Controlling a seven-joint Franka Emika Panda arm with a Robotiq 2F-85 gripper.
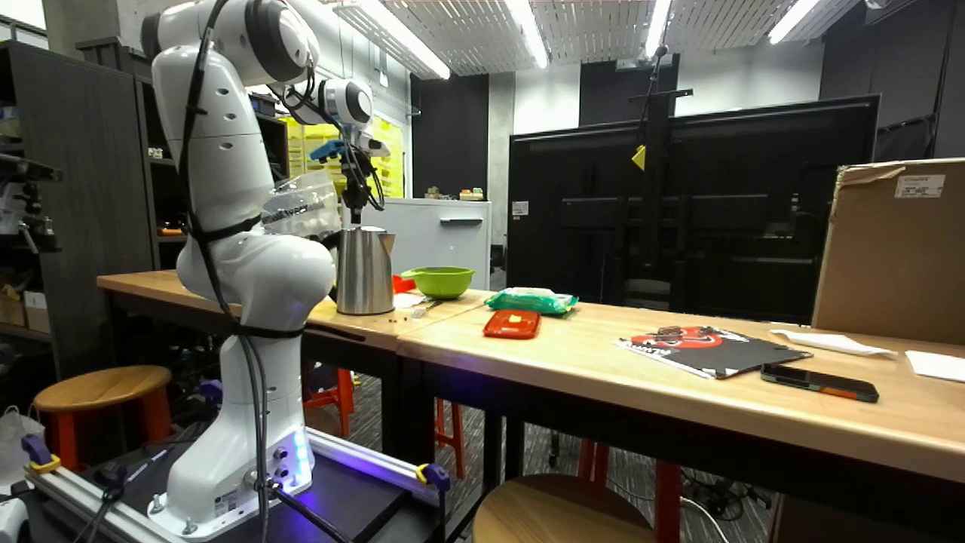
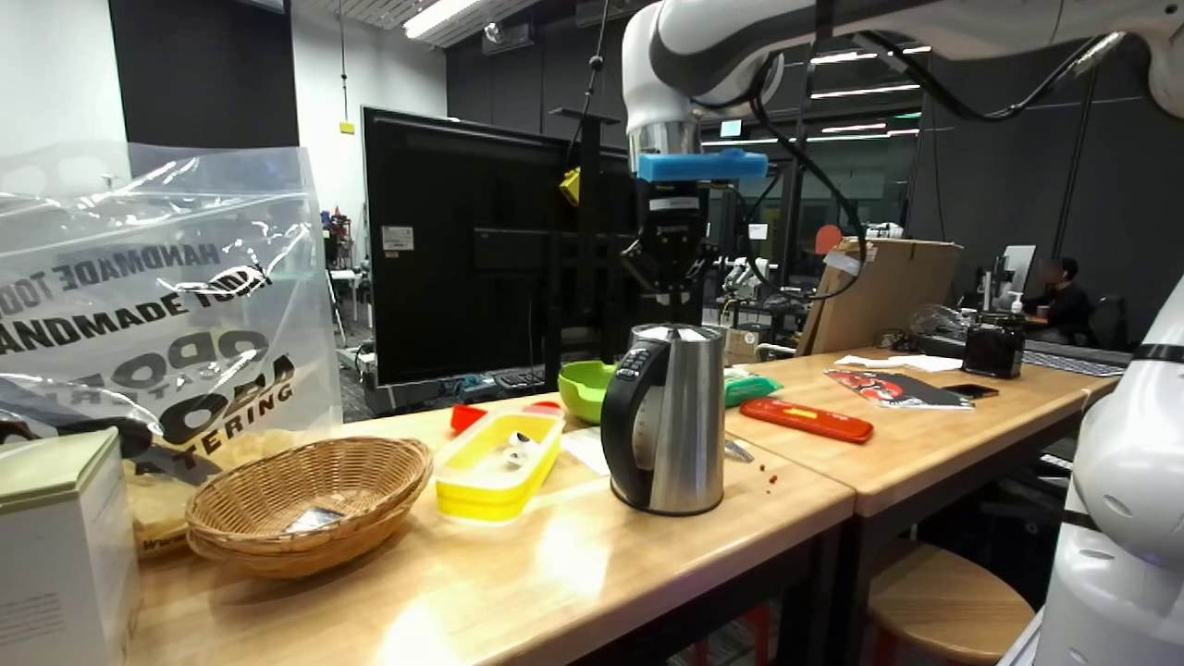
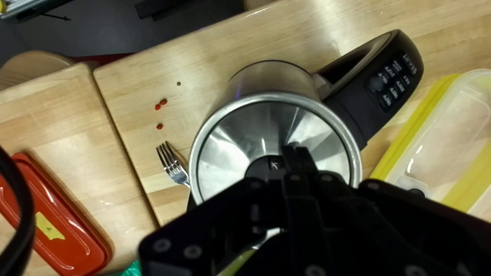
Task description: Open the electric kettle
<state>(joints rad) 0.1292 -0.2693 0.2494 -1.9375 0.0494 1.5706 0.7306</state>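
The silver electric kettle (image 2: 684,425), with 1 black handle (image 2: 618,416), stands upright, lid (image 3: 232,149) closed, lower centre in an exterior view.

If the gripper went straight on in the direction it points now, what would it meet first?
Probably the metal lid of the electric kettle: the gripper points down at it, though the gap, if any, is hard to judge.

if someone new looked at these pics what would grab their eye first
Most likely the shiny electric kettle, upright on the wooden table, with the black gripper above its lid. Next, probably the big white robot arm towering on the left side of an exterior view, and the bright green bowl just right of the kettle there.
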